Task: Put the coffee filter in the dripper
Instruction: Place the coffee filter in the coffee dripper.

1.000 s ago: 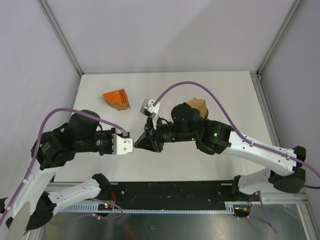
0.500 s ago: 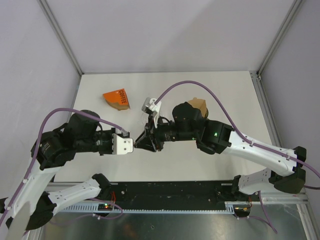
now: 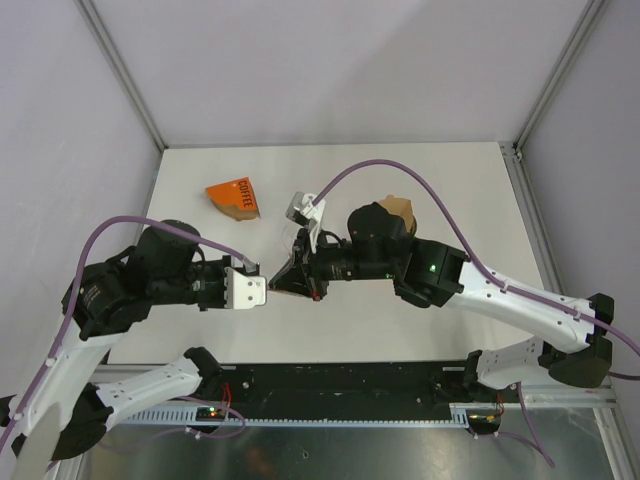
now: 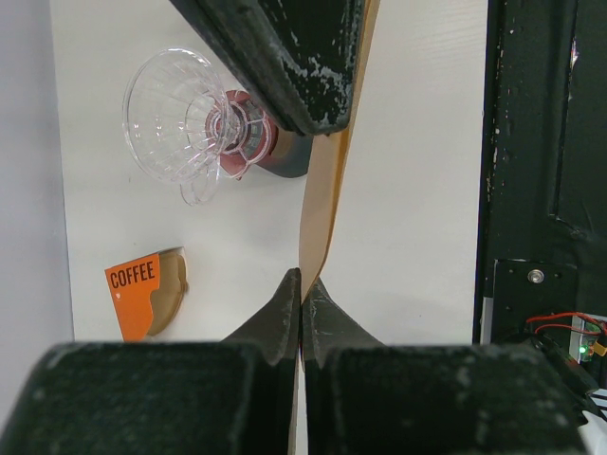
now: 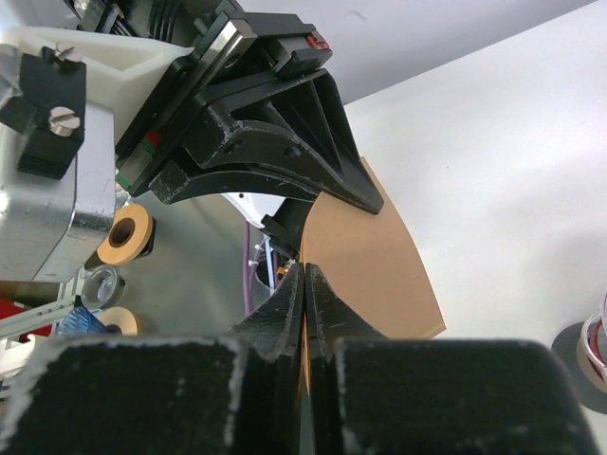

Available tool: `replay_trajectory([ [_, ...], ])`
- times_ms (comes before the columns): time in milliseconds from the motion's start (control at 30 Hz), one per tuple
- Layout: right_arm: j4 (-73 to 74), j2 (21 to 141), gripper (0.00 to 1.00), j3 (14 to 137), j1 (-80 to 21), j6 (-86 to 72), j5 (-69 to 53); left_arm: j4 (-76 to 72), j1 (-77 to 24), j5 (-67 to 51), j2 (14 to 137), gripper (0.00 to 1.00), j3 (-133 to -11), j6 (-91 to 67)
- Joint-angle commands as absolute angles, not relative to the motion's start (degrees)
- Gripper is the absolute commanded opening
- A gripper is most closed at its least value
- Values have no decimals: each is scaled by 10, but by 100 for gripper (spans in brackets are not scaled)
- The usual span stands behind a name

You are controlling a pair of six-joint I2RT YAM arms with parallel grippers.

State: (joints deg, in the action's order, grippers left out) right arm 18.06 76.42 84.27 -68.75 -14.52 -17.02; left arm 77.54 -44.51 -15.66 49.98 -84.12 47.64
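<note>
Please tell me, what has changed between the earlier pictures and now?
The right gripper, whose jaws looked slightly parted half a second ago, has closed again on the brown coffee filter; its arm barely moved. Unchanged: the left gripper stays shut on the same filter, and the dripper and the orange COFFEE pack lie where they were.

One word can be read: "COFFEE", printed on the orange packet (image 3: pixel 233 199) lying at about ten o'clock on the table (image 3: pixel 450 180). The left wrist view shows it again, at six o'clock from the clear dripper (image 4: pixel 175 114).
</note>
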Motion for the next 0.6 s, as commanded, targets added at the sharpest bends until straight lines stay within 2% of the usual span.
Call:
replay_trajectory([
  [0, 158, 746, 1, 842, -686, -149, -165, 789, -450, -162, 498, 0, -848, 481],
  [433, 147, 783, 0, 850, -713, -151, -166, 786, -451, -166, 512, 0, -870, 480],
  [500, 149, 780, 0, 848, -712, -147, -159, 788, -451, -188, 509, 14, -876, 477],
  [533, 150, 776, 0, 845, -712, -147, -156, 788, -451, -205, 505, 26, -879, 476],
  [567, 149, 772, 0, 841, -711, -145, -151, 788, -451, -224, 502, 33, -884, 475],
])
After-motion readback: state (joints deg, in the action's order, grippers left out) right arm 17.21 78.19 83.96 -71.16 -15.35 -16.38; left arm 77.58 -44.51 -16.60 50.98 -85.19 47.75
